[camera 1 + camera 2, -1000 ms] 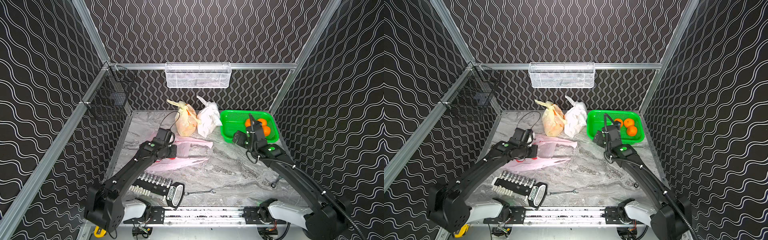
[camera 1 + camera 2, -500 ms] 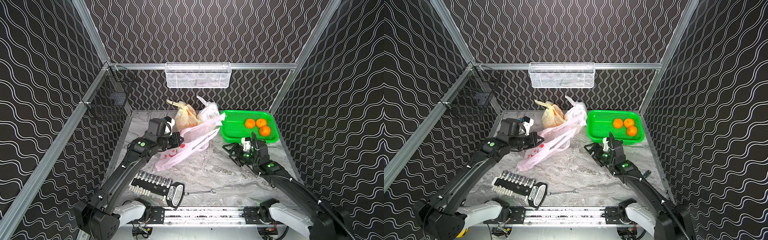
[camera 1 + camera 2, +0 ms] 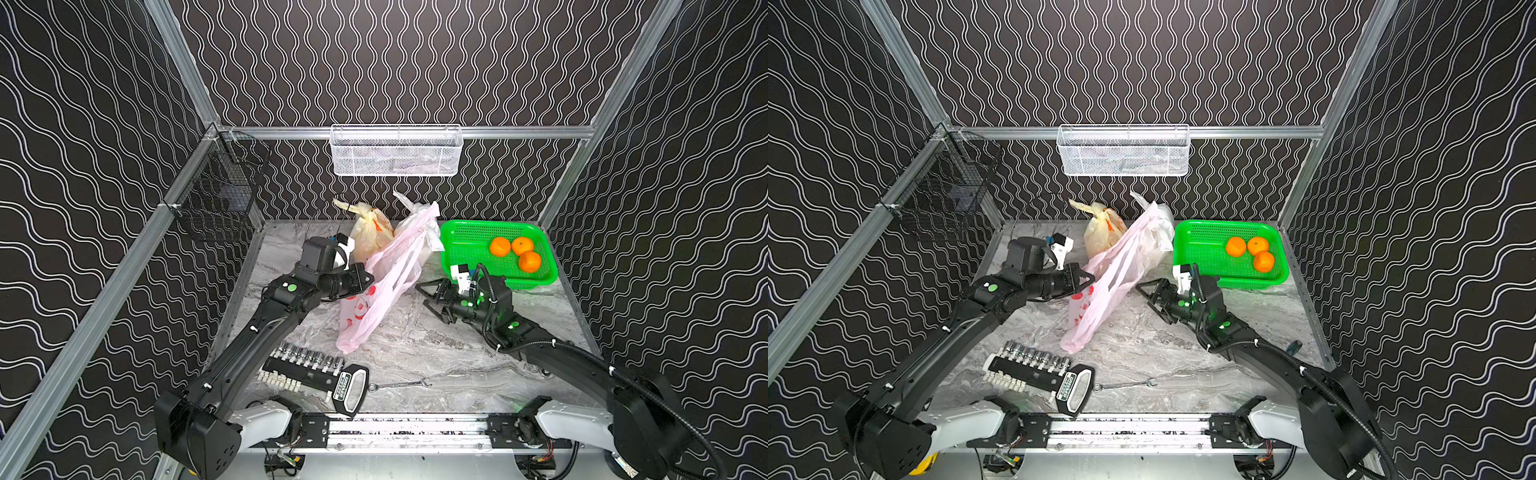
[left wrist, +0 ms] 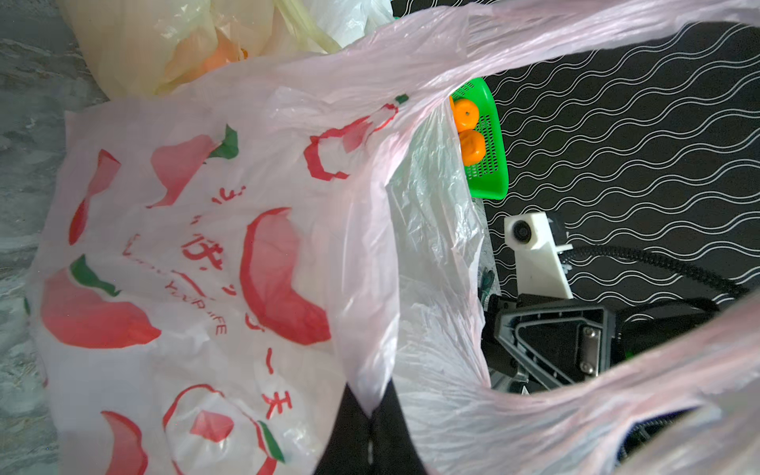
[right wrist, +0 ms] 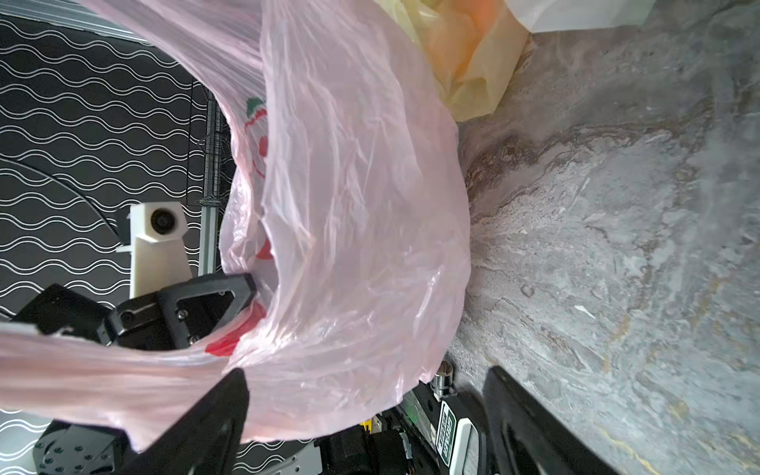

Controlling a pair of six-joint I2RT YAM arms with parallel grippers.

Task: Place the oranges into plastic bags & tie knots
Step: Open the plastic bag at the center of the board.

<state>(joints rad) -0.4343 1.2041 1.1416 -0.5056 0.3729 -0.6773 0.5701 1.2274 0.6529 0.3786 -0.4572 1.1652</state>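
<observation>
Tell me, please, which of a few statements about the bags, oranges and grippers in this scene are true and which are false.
1. The left gripper is shut on the pink bag. True.
2. The right gripper holds an orange. False: its jaws stand open and empty, beside the pink bag.
3. Three oranges lie in the green basket. True.
4. The pink bag lies flat. False: it is held up by its edge, with only its lower end on the table.
5. The wrench lies in the green basket. False: it lies on the table, beside the socket set.
</observation>
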